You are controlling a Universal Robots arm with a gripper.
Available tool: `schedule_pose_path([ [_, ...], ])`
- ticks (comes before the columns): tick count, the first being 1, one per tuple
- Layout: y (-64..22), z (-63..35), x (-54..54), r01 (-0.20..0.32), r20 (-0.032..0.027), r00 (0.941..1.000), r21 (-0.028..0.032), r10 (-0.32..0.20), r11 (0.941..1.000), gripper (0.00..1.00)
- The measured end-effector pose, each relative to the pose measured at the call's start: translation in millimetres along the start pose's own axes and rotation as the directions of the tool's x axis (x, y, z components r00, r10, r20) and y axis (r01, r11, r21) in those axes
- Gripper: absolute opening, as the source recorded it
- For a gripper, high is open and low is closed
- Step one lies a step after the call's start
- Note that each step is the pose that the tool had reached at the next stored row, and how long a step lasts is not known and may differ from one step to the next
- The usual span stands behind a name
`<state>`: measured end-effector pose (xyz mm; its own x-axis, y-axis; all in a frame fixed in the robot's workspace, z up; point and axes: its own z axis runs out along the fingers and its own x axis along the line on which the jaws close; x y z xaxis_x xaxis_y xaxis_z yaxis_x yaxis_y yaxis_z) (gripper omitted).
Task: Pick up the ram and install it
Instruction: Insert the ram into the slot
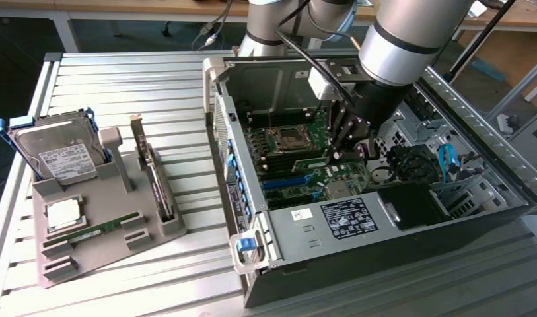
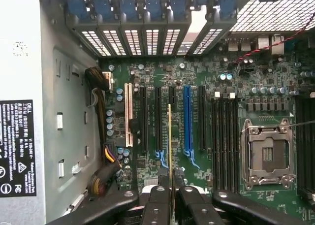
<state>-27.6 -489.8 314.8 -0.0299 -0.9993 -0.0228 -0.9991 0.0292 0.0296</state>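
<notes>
The gripper is nearly closed, its 2 dark fingers pinching the ram, a thin green stick seen edge-on and pointing straight away from the camera toward the board. In the wrist view the ram's edge lines up over the motherboard between a black expansion slot and the blue slot, apart from the bank of black memory slots and the open processor socket beyond them. Whether the ram touches the board cannot be told. In the exterior view the gripper hangs inside the open computer case, just beside the processor socket, and the silver arm slants down into the case from the upper right of the frame. On the exterior view's left, a gray tray sits on the slatted table, well apart from the case. It carries a hard drive standing upright, a square processor chip, a card with a metal bracket on edge, and another green stick standing on its long edge.
</notes>
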Motion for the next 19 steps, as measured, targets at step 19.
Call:
schedule_pose_path([
  [19, -0.5, 15.5, 0.3, 0.0, 0.0001, 1.0, 0.0, 0.0, 1.0, 0.13],
])
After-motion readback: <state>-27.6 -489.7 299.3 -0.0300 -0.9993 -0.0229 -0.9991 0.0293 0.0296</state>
